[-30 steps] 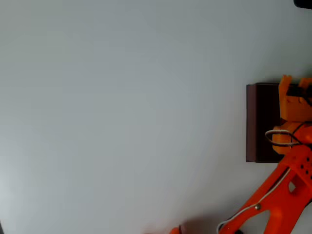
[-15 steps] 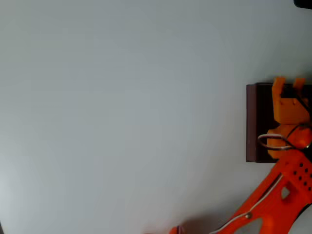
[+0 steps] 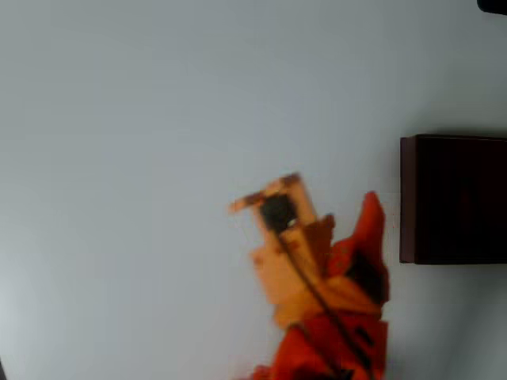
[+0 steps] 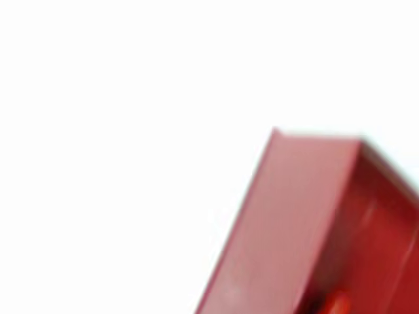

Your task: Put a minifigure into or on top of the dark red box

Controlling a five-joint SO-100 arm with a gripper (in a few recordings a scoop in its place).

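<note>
The dark red box (image 3: pixel 453 199) stands at the right edge of the overhead view, its inside near black. My orange gripper (image 3: pixel 267 192) is smeared by motion over the bare table near the middle, well left of the box, and I cannot make out how its jaws stand. In the wrist view a corner of the dark red box (image 4: pixel 294 222) fills the lower right. A small bright red blur (image 4: pixel 337 305) lies inside the box at the bottom edge. It may be the minifigure, but it is too blurred to be sure.
The pale grey table (image 3: pixel 142 158) stretches wide to the left and top. A dark object (image 3: pixel 493 5) pokes in at the top right corner. The orange arm (image 3: pixel 333 340) rises from the bottom edge.
The arm has swung fast from above the box to the left, out over the middle of the table. The box now lies fully uncovered.
</note>
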